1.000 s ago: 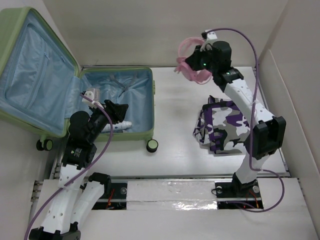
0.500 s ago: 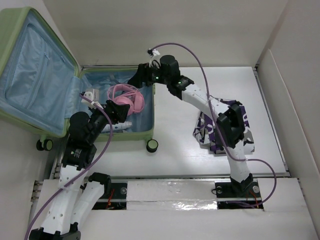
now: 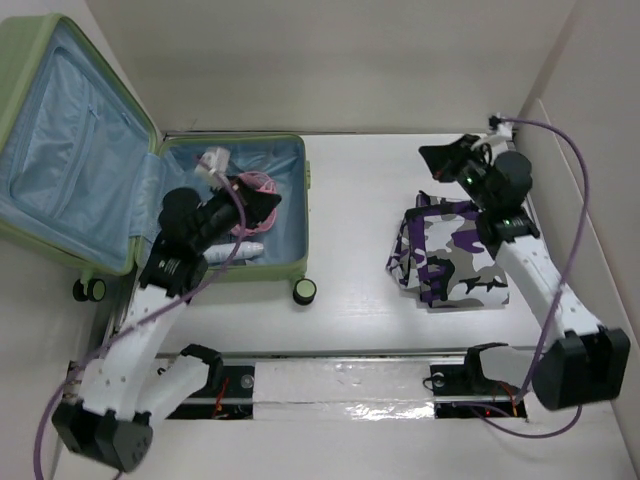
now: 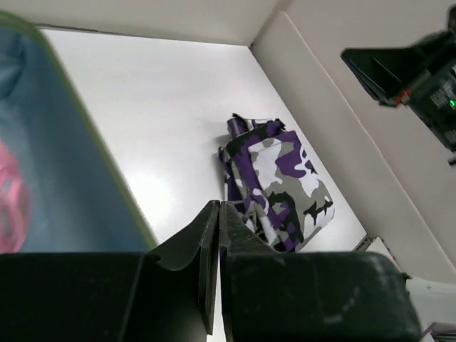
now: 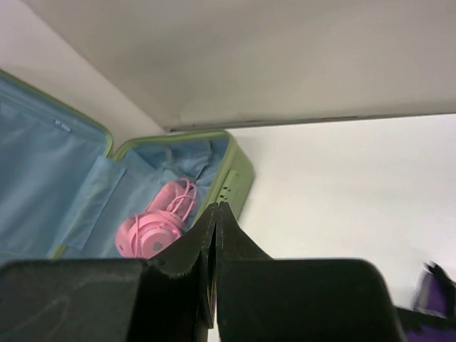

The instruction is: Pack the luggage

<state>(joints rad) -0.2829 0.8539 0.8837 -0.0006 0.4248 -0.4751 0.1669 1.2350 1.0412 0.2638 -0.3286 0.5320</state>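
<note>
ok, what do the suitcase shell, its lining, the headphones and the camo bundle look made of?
Suitcase shell: probably rigid plastic, pale green and smooth; the open lid holds its shape.
Lining: thin light blue fabric, wrinkled, with a slight sheen.
Headphones: pink, likely plastic with smooth cups; the padding is unclear.
Camo bundle: soft printed cloth, folded and creased; the fibre can't be told.

Headphones [image 3: 262, 183] in the luggage [image 3: 70, 150], folded garment [image 3: 450, 255] on table [image 3: 350, 210] to its right

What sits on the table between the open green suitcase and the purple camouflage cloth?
Nothing: the stretch of white table between the luggage and the camouflage cloth is bare, shown plainly in the top external view.
</note>
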